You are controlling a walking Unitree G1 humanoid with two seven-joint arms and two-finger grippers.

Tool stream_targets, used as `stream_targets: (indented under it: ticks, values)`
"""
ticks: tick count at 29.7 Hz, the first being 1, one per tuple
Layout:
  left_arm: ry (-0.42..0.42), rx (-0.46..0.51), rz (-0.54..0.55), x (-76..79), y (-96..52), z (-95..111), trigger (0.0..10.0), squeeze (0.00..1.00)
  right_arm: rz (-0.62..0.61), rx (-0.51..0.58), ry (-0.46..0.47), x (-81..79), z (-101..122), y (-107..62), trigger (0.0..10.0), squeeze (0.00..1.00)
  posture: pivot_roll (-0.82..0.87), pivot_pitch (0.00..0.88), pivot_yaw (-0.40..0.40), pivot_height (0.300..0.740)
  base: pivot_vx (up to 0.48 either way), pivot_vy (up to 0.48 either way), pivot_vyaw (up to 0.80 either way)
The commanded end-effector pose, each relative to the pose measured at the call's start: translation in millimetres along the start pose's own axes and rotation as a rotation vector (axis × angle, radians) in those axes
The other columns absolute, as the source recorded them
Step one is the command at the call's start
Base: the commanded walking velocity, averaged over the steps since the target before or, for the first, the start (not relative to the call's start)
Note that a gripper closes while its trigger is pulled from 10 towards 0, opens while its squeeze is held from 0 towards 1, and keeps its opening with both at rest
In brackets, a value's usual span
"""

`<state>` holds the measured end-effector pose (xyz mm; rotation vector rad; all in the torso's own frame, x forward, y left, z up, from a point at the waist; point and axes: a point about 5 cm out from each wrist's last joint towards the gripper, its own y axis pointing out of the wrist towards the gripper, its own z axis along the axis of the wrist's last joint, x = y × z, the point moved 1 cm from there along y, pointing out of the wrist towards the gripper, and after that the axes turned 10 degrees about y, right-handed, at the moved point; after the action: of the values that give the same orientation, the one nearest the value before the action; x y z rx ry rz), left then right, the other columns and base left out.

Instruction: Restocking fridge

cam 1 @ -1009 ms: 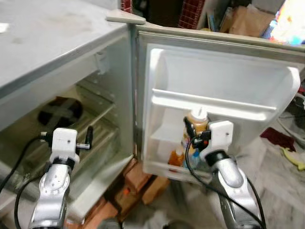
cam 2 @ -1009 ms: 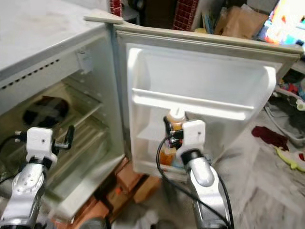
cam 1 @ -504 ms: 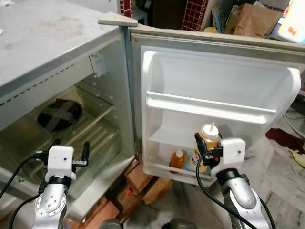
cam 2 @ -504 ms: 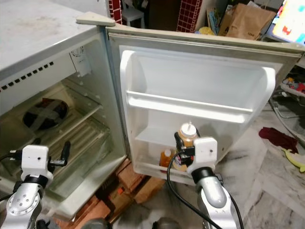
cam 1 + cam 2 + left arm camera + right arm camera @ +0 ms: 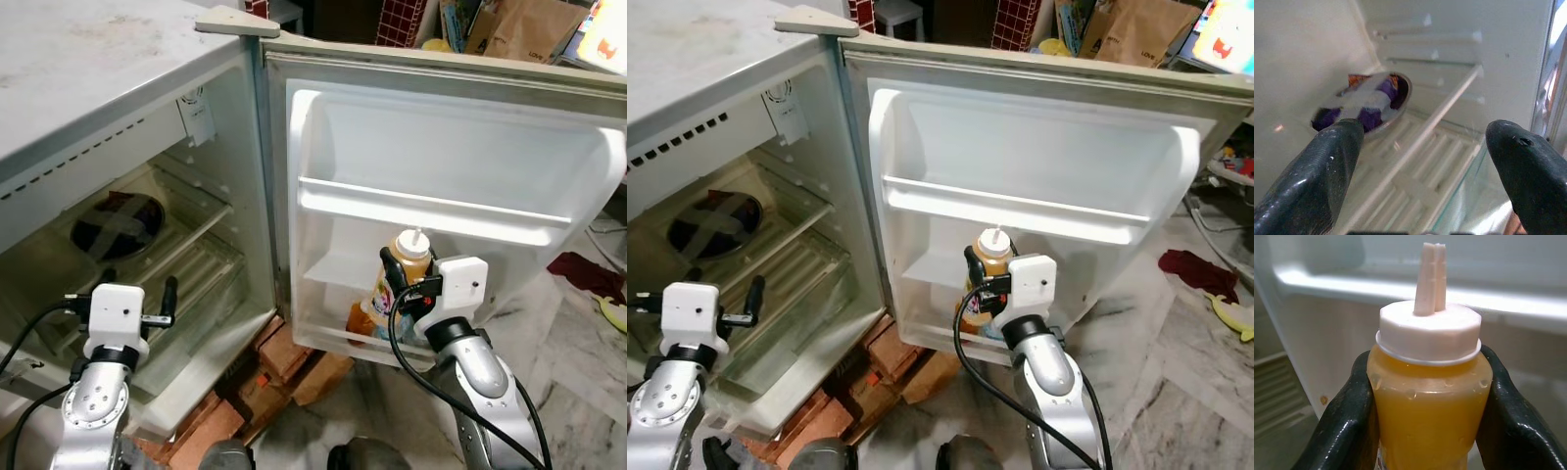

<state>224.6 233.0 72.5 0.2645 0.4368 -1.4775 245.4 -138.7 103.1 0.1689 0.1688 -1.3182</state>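
Your right hand (image 5: 1427, 396) is pinching the bottle (image 5: 1430, 396), one black finger (image 5: 1344, 426) pressed on each side of its orange body just under the white cap (image 5: 1428, 333). The bottle stands upright in the grip, nozzle pointing up. In the head views, the hand (image 5: 397, 284) holds the bottle (image 5: 407, 269) in front of the open fridge door (image 5: 549, 117), level with the space between the door's upper rail (image 5: 431, 211) and its bottom shelf (image 5: 328, 338). Just below and to the left of your right hand, a smaller orange bottle (image 5: 359, 318) sits in that bottom shelf. You cannot tell from these views whether the held bottle rests on the shelf or hangs above it.

Your left hand (image 5: 1420, 166) is spread wide, both fingers (image 5: 1322, 171) well apart with nothing between them. It hovers at the mouth of the fridge (image 5: 127, 127) cabinet, pointing inward. Ahead of it, on the glass shelf (image 5: 794, 211), lies a round dish (image 5: 1364, 105) holding something purple, with white strips crossed over it. Below the left hand (image 5: 137, 308) is the ribbed drawer cover (image 5: 196, 279). Beneath the fridge, under and between your hands, bricks (image 5: 294, 362) lie on the floor (image 5: 578, 362).
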Motion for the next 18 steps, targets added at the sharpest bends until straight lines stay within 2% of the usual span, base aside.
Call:
stream_targets:
  ticks: [1, 18]
  values:
    - [0.008, 0.0, -0.014, 0.4, -2.0, 1.4, 10.0, 0.0, 0.013, -0.009, 0.005, -0.8, -0.7, 0.0, 10.0, 0.0, 0.01, 0.147, -0.042, 0.7, 0.0, 0.0, 0.0]
    - [-0.002, -0.004, -0.025, 6.1, 0.6, 3.7, 10.0, 0.0, 0.034, -0.017, -0.002, -0.5, 0.7, 2.1, 10.0, 0.0, -0.01, 0.151, -0.052, 0.63, 0.0, 0.0, 0.0]
